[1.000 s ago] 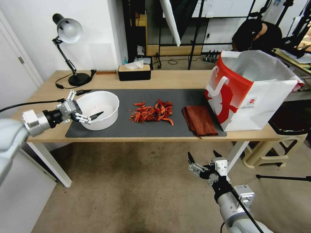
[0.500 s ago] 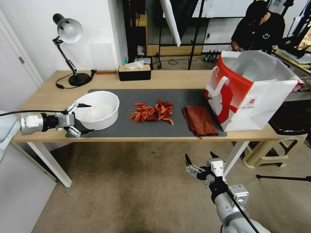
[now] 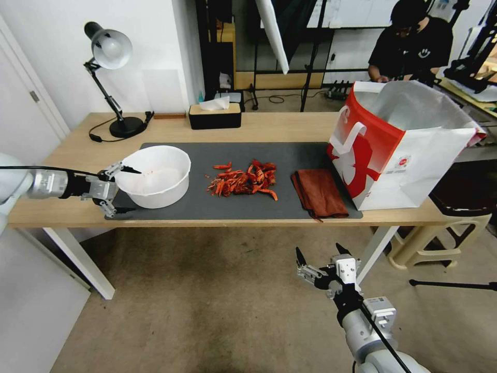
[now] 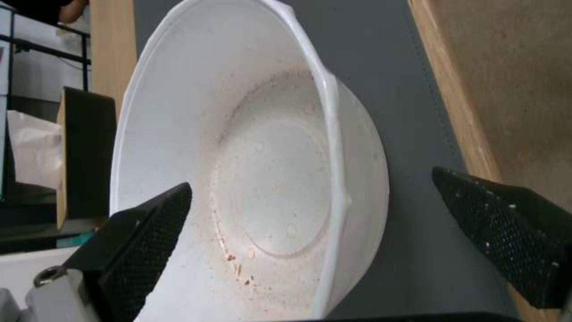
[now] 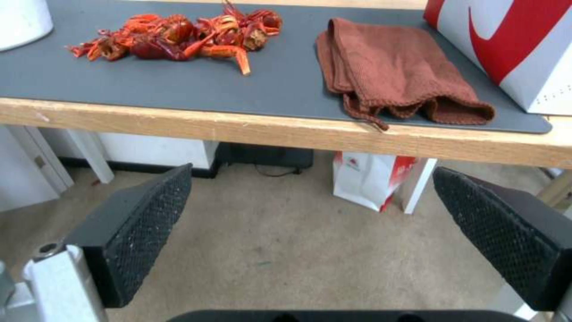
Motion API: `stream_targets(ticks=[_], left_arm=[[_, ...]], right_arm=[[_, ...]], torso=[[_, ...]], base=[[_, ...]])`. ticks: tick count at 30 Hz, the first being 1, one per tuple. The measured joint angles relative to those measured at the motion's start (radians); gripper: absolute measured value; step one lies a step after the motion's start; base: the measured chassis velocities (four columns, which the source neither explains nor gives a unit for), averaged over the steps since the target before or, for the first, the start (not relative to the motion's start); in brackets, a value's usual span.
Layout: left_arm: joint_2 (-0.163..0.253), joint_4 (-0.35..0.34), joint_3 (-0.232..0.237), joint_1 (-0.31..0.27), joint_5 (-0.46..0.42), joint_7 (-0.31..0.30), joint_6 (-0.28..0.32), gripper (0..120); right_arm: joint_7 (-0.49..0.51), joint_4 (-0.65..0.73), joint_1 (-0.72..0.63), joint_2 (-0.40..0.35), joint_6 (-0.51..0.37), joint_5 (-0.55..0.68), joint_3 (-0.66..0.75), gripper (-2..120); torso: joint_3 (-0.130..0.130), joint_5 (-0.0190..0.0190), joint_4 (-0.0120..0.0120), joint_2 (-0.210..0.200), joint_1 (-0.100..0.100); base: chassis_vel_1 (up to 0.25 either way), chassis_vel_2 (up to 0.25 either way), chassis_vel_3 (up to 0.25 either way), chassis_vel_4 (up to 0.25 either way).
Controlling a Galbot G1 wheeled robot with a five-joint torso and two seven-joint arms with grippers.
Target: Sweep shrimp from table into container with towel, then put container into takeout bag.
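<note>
The table (image 3: 290,128), a long slab of pale wood on white legs, carried a flat dark grey mat (image 3: 295,155) with a matte surface. At its right end stood the takeout bag (image 3: 404,150), boxy and stiff, red on the front with a white figure and white handle, white on the sides, its open mouth showing a silvery-grey lining. On the left part of the mat sat the container (image 3: 153,176), a round white plastic bowl with a thin rim and sloping walls; the left wrist view showed its smooth inside (image 4: 268,179) flecked with small reddish specks. A desk lamp (image 3: 108,77) and a black tissue box (image 3: 215,115) stood along the far edge. The towel (image 3: 318,192), a soft rust-brown knit cloth folded in loose layers, lay just beside the bag's front, its near hem reaching the mat's edge. Between towel and container lay the shrimp (image 3: 243,180), a heap of glossy red-orange curled shells with thin legs, apart from both.

The left gripper (image 3: 120,189) reached in from the left, slanting down a little above the table, fingers spread wide beside the container's left wall, gripping nothing. The right gripper (image 3: 320,254) hung in front of the table's front edge, a little above its top, pointed toward the towel, its textured black pads (image 5: 143,232) also wide apart and empty.
</note>
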Motion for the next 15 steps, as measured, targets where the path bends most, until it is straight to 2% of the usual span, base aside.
stream_targets(ticks=[7, 8, 9, 12, 15], left_arm=[[-0.013, 0.009, 0.044, -0.042, 0.048, 0.021, -0.02, 100], [-0.016, 0.021, 0.073, -0.072, 0.055, 0.022, -0.022, 100], [-0.016, 0.021, 0.073, -0.072, 0.055, 0.022, -0.022, 100], [-0.03, 0.051, 0.126, -0.139, 0.085, 0.041, -0.036, 99], [-0.041, 0.064, 0.148, -0.16, 0.112, 0.056, -0.047, 96]], right_arm=[[-0.015, 0.008, -0.004, -0.003, 0.006, -0.022, 0.003, 100], [-0.018, 0.013, -0.005, -0.004, 0.006, -0.027, 0.003, 100], [-0.018, 0.013, -0.005, -0.004, 0.006, -0.027, 0.003, 100], [-0.019, 0.013, -0.005, -0.003, 0.007, -0.03, 0.003, 100], [-0.019, 0.012, -0.008, -0.004, 0.01, -0.03, 0.003, 100]], torso=[[0.0, -0.0001, 0.0, 0.0, 0.0], [0.0, 0.0, 0.0, 0.0, 0.0], [0.0, 0.0, 0.0, 0.0, 0.0], [0.0, 0.0001, -0.0001, 0.0, 0.0], [0.0, -0.0001, -0.0002, 0.0, 0.0]], base=[[0.0, 0.0, 0.0, 0.0], [0.0, 0.0, 0.0, 0.0], [0.0, 0.0, 0.0, 0.0], [0.0, 0.0, 0.0, 0.0], [0.0, 0.0, 0.0, 0.0]])
